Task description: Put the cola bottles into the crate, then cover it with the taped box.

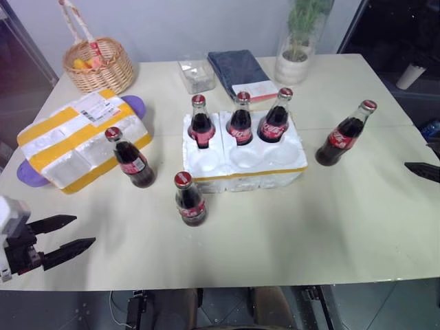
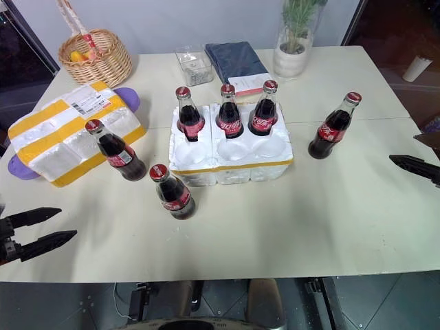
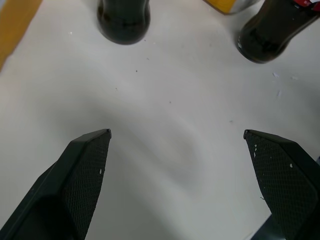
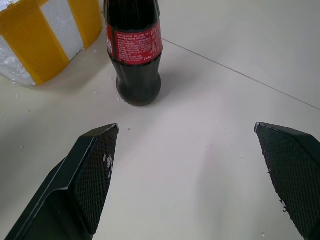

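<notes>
The white foam crate point(image 1: 244, 168) with a yellow band sits mid-table. Three cola bottles stand in its back wells point(image 1: 201, 124) point(image 1: 240, 120) point(image 1: 275, 118); the front wells are empty. Three more stand loose on the table: one left of the crate point(image 1: 130, 159), one in front of it point(image 1: 189, 201), one to its right point(image 1: 344, 135). The taped box point(image 1: 82, 137) lies at the left. My left gripper point(image 1: 84, 230) is open, low near the front-left corner. My right gripper point(image 4: 187, 127) is open at the right edge, facing the right-hand bottle point(image 4: 134, 55).
At the back of the table are a wicker basket point(image 1: 100, 65), a clear plastic container point(image 1: 196, 74), a folded blue cloth point(image 1: 240, 69) and a potted plant point(image 1: 297, 55). A purple object point(image 1: 31, 172) lies under the taped box. The table's front edge runs close to my left gripper.
</notes>
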Motion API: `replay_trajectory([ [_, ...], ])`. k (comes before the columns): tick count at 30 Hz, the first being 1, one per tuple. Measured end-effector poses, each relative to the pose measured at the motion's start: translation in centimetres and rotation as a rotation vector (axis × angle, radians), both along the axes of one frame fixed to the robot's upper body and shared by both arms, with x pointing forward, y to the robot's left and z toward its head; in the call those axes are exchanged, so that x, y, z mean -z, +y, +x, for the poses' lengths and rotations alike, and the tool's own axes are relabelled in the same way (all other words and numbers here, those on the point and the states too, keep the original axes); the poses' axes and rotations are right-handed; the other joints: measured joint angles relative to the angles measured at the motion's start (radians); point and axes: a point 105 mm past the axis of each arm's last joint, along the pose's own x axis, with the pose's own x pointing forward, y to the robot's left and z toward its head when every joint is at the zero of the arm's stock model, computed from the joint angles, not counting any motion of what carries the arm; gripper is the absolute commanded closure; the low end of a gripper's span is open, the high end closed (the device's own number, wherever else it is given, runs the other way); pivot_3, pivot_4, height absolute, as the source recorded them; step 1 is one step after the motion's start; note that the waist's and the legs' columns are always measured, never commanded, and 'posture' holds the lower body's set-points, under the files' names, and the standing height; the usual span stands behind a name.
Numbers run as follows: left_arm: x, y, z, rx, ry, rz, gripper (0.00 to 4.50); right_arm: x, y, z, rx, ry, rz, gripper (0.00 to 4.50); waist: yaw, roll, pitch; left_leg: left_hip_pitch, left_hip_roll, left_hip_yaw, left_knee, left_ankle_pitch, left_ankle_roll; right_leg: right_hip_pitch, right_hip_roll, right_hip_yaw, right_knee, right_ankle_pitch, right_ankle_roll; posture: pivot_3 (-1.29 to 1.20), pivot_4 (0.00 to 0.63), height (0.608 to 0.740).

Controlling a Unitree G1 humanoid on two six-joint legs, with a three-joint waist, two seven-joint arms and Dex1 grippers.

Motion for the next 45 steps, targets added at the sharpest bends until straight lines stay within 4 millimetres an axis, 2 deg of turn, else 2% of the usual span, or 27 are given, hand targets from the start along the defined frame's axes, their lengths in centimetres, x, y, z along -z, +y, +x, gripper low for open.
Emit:
replay_trajectory([
  [12, -1.0, 0.5, 1.8, -0.053, -0.064, -0.023, 0.04, 1.2, -0.2, -0.3, 0.022, 0.022, 0.029, 0.00, 0.000, 0.000, 0.000, 0.003, 0.000, 0.001, 0.001, 0.000, 0.000, 0.002, 0.000, 0.002, 0.003, 0.000, 0.001, 0.00, 0.150, 0.740],
  [20, -1.3, 0.8, 2.6, -0.063, -0.081, -0.016, 0.04, 1.2, 0.0, -0.9, 0.022, 0.017, 0.024, 0.00, -0.001, 0.000, 0.000, 0.011, 0.001, 0.004, 0.001, 0.000, 0.000, 0.008, 0.002, 0.004, 0.004, 0.000, 0.000, 0.00, 0.150, 0.740],
  [25, -3.2, -0.3, 4.6, -0.009, -0.155, -0.081, 0.04, 0.8, 0.6, -1.2, 0.010, 0.040, 0.095, 0.00, 0.003, 0.000, 0.000, 0.011, 0.003, 0.004, 0.007, 0.000, 0.000, 0.010, 0.003, 0.004, 0.008, 0.000, 0.000, 0.00, 0.150, 0.740],
  [27, -4.0, -0.9, 5.6, 0.032, -0.172, -0.081, 0.04, -0.3, 2.0, -1.2, -0.050, 0.034, 0.103, 0.00, 0.002, 0.000, 0.000, 0.011, 0.003, 0.004, 0.009, 0.000, 0.000, 0.010, 0.003, 0.004, 0.011, 0.000, 0.000, 0.00, 0.150, 0.740],
  [30, -4.6, -1.8, 6.9, 0.093, -0.185, -0.087, 0.04, -2.5, 5.6, -1.9, -0.192, 0.023, 0.119, 0.00, -0.003, 0.001, 0.000, 0.011, 0.004, 0.004, 0.011, 0.000, 0.000, 0.009, 0.004, 0.005, 0.013, 0.000, 0.000, 0.00, 0.150, 0.740],
  [34, -4.4, -2.9, 8.6, 0.151, -0.187, -0.086, 0.04, -4.2, 12.1, -4.6, -0.442, 0.075, 0.142, 0.00, 0.002, 0.000, 0.000, 0.011, 0.006, 0.004, 0.012, 0.000, 0.000, 0.009, 0.007, 0.005, 0.014, 0.002, 0.001, 0.00, 0.150, 0.740],
  [37, -3.9, -3.0, 9.7, 0.148, -0.190, -0.070, 0.04, -4.3, 16.2, -6.9, -0.598, 0.121, 0.133, 0.00, 0.007, -0.001, 0.000, 0.011, 0.006, 0.003, 0.012, 0.000, 0.000, 0.009, 0.007, 0.005, 0.013, 0.002, 0.002, 0.00, 0.150, 0.740],
  [41, -2.9, -3.0, 10.7, 0.142, -0.186, -0.070, 0.04, -4.2, 19.0, -8.7, -0.689, 0.147, 0.156, 0.00, 0.009, -0.006, 0.001, 0.010, 0.006, 0.003, 0.013, 0.000, 0.000, 0.009, 0.007, 0.005, 0.013, 0.002, 0.000, 0.00, 0.150, 0.740],
  [45, -2.6, -3.9, 12.0, 0.161, -0.203, -0.086, 0.04, -4.2, 19.7, -8.9, -0.696, 0.141, 0.175, 0.00, 0.012, -0.008, 0.001, 0.010, 0.006, 0.003, 0.014, 0.000, 0.000, 0.010, 0.007, 0.005, 0.013, 0.003, -0.001, 0.00, 0.150, 0.740],
])
